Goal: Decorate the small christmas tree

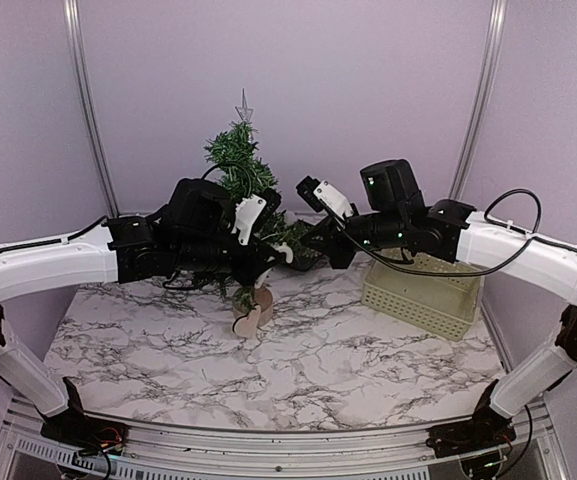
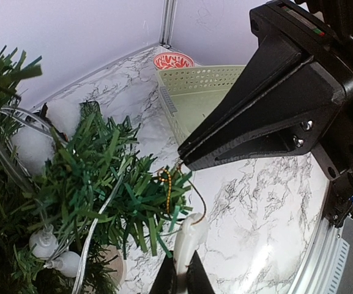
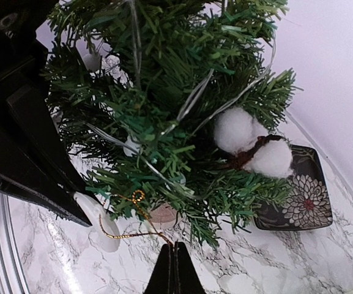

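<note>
The small christmas tree stands at the back middle, with a wire star on top and its wood base below. It also fills the left wrist view and the right wrist view. My left gripper is shut on a white ornament next to a lower branch. A gold cord loop runs up from the ornament. My right gripper is shut on that gold cord, with the white ornament to its left. Both grippers meet at the tree's front right.
A pale green basket sits at the right, behind the right arm. A red and white bowl lies beyond it. A dark floral dish sits behind the tree. Cotton balls and a clear light string hang in the branches.
</note>
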Available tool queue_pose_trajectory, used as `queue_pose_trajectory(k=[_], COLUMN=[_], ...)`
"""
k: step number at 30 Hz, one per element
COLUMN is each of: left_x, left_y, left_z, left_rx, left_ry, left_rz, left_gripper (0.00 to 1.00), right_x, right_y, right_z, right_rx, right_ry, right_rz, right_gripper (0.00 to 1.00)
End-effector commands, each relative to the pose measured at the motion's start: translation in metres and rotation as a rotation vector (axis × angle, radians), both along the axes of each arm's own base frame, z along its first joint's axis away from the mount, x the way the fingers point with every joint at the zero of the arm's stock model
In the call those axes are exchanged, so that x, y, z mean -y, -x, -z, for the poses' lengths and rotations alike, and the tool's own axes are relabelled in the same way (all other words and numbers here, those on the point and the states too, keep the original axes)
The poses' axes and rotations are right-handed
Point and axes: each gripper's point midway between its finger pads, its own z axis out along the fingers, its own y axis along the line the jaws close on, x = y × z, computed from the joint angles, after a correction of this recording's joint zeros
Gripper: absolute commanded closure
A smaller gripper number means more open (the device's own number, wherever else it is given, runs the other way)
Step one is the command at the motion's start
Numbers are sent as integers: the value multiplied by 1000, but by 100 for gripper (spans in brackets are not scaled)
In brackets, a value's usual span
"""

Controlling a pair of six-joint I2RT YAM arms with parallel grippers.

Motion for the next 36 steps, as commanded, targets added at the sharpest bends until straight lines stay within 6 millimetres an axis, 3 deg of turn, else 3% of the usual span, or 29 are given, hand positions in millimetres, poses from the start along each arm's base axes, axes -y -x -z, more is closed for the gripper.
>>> queue_pose_trajectory(k=[1, 19, 36], left_x=[0, -20, -29], left_y=[-1, -10, -5], left_z=[-1, -1, 17], left_rx=[0, 35, -6], left_ry=[-22, -56, -7], left_rz=[3, -96, -130], left_gripper=[100, 100, 100], right_x=[0, -16, -23], right_y=[-10, -24, -28], right_z=[-6, -19, -32], right_rx=[33, 57, 73], right_ry=[5, -31, -90], right_rz=[24, 23, 23], right_gripper=[100, 100, 100])
